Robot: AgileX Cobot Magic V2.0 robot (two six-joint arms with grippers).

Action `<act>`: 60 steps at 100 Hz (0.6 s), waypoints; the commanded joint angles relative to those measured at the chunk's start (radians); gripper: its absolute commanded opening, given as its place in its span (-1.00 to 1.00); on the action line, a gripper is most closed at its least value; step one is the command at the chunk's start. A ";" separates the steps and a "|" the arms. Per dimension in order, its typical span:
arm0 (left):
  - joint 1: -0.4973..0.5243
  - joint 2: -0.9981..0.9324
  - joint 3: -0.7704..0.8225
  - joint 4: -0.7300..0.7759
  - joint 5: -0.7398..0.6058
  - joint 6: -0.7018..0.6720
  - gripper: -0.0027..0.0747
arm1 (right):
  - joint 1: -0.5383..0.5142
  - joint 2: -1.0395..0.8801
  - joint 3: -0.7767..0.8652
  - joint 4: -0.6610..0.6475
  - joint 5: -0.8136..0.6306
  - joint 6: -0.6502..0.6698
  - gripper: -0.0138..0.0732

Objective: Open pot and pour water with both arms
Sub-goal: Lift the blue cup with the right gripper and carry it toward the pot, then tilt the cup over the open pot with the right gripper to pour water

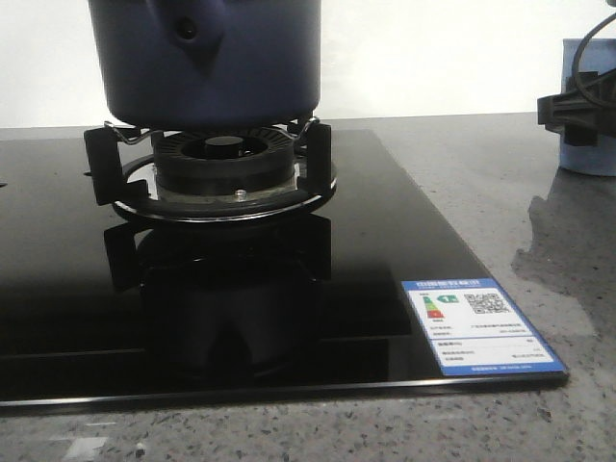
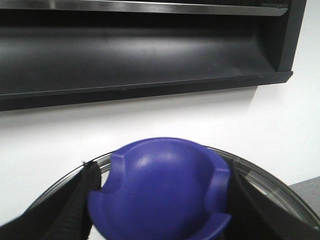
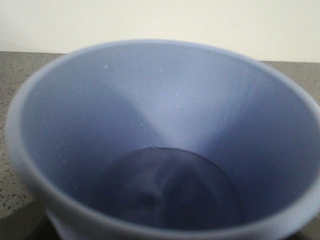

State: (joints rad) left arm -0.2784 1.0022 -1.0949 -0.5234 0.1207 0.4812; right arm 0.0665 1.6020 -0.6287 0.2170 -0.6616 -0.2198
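The front view shows the pot [image 1: 207, 58], dark navy with matte straight sides and a rounded handle stub pierced by a small hole, seated on the burner grate [image 1: 217, 168] of a glossy black cooktop [image 1: 385, 241] set into a grey speckled counter [image 1: 539, 192]; its top is cut off by the frame, so whether the lid is on cannot be read here. At the far right edge, well apart from the pot, stands a pale blue cup [image 1: 589, 106] with the right gripper [image 1: 577, 111] against its side; the dark hardware overlaps the cup, but whether the jaws have closed on it cannot be told. An energy label [image 1: 481, 325] is stuck to the near right corner of the cooktop. The left wrist view shows the left gripper [image 2: 160, 200] with a dark finger on either side of a rounded blue knob [image 2: 160, 190], pressed against it and evidently clamped; a glass lid [image 2: 270, 185] with a metal rim spreads out behind the knob, against a white wall and a dark range hood [image 2: 140, 55]. Whether the lid is lifted or seated is not shown. The right wrist view looks straight into the cup [image 3: 160, 135], with a dark pool at the bottom that appears to be water. Assessment: opening is at the grasp stage, and pouring is not yet begun.
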 commanded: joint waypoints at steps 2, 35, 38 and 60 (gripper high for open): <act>0.003 -0.021 -0.039 -0.014 -0.100 -0.001 -0.11 | 0.009 -0.049 -0.029 -0.007 -0.086 -0.005 -0.08; 0.003 -0.021 -0.039 -0.014 -0.100 -0.001 -0.11 | 0.062 -0.221 -0.079 -0.084 0.137 -0.005 -0.08; 0.003 -0.021 -0.039 -0.014 -0.100 -0.001 -0.11 | 0.068 -0.238 -0.091 -0.092 0.161 -0.005 -0.08; 0.003 -0.021 -0.039 -0.014 -0.100 -0.001 -0.11 | 0.130 -0.330 -0.268 -0.148 0.479 -0.005 -0.08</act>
State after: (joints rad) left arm -0.2784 1.0022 -1.0949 -0.5238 0.1207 0.4812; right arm 0.1793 1.3295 -0.7921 0.1015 -0.2223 -0.2211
